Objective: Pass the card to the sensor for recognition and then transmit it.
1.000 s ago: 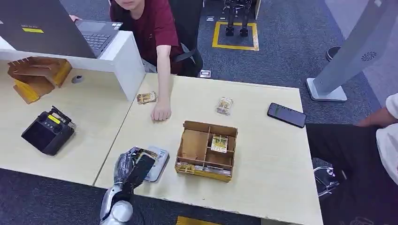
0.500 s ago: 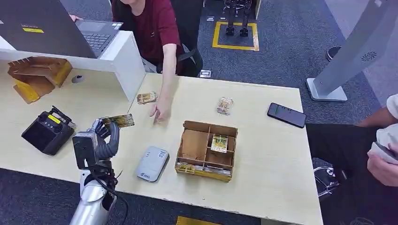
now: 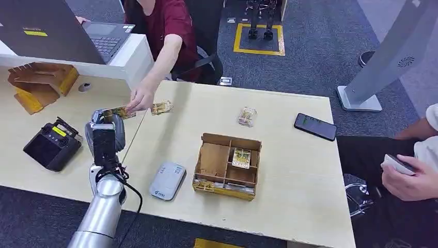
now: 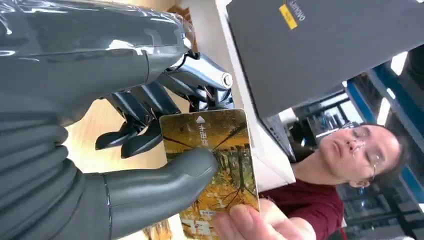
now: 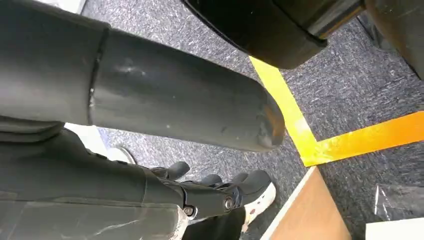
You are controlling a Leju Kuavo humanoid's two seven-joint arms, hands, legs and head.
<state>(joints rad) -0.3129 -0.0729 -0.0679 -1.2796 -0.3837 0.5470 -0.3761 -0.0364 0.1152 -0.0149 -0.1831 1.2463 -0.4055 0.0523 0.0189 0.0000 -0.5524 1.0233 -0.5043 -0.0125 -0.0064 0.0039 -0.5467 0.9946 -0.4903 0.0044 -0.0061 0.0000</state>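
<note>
My left hand is raised over the table's left part and pinches a yellow picture card between thumb and fingers. In the left wrist view my thumb presses on the card. The person's hand reaches from behind the desk and grips the card's far end; their fingertips lie on it. The grey-white card sensor lies flat near the table's front edge, to the right of my left arm. My right hand hangs beside my body over the carpet, fingers apart, with nothing in it.
An open cardboard divider box with cards stands right of the sensor. Another card, a small packet and a phone lie farther back. A black device sits left; a second person sits at the right edge.
My left hand lifted the card off the sensor and carried it left and away toward the person. The person's hand came off the table and took hold of the card's far end.
</note>
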